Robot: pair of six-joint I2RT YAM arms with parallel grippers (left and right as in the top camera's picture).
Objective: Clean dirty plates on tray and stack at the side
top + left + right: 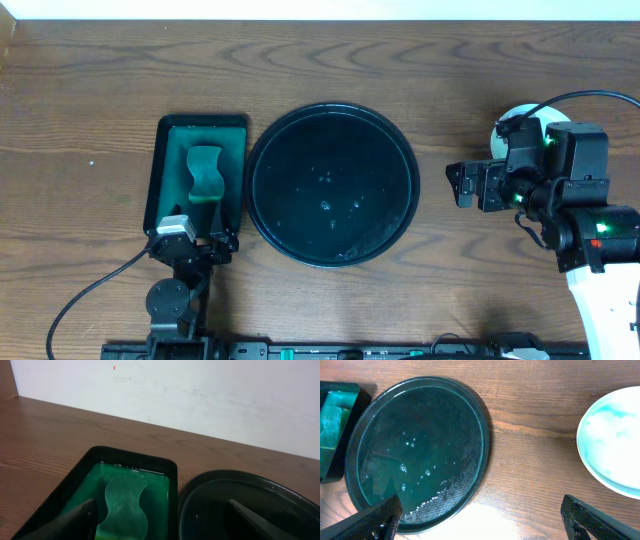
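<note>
Probably a lab, wood table (90,90), blank wall (200,395)

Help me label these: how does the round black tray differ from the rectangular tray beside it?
The round tray is circular and larger; the rectangular tray is oblong and smaller. The round tray looks black inside, the rectangular tray green. The round tray holds only droplets; the rectangular tray holds a green sponge. Both have dark raised rims and lie flat on the table.

The round tray (300,150) is black, the sponge (205,172) and small tray (158,190) green, the plate (615,435) white with teal smears.
</note>
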